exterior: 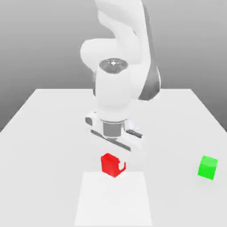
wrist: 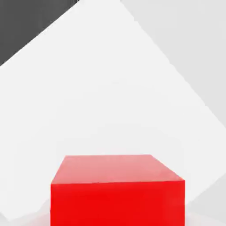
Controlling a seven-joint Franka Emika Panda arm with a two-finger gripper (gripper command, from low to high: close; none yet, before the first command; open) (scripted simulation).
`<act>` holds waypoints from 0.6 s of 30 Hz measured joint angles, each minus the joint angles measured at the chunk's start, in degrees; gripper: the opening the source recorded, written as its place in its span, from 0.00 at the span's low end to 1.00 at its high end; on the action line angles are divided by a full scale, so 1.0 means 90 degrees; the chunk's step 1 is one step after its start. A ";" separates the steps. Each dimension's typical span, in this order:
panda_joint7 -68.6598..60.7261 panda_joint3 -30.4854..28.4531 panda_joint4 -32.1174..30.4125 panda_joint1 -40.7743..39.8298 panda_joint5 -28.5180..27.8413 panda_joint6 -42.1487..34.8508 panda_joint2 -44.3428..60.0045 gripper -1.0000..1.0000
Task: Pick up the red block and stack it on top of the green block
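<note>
In the exterior view, the red block (exterior: 111, 164) is being gripped by the closed end effector (exterior: 114, 165), just below the arm's wrist and well apart from the green block (exterior: 208, 167) on the table (exterior: 40, 124). No containers are being seen.

In the hand view, the red block (wrist: 117, 190) is being judged light, rigid and smooth, best held across opposite flat faces.

In the exterior view, the arm (exterior: 122, 40) is running out past the upper edge, and its white hand is covering the claw's fingers and the table (exterior: 44, 133) stretch behind the red block (exterior: 111, 165). The table's near edge is being cut off. In the hand view, the red block (wrist: 117, 194) is being cropped at the frame's edge, its base staying unseen.
</note>
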 joint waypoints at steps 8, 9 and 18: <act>0.2111 0.0741 0.0508 0.1411 -0.0033 -0.0416 0.0101 0.00; 0.2376 0.0829 0.0572 0.1590 -0.0038 -0.0468 0.0113 0.00; 0.4527 0.1478 0.1097 0.3300 -0.0134 -0.0803 0.0268 0.00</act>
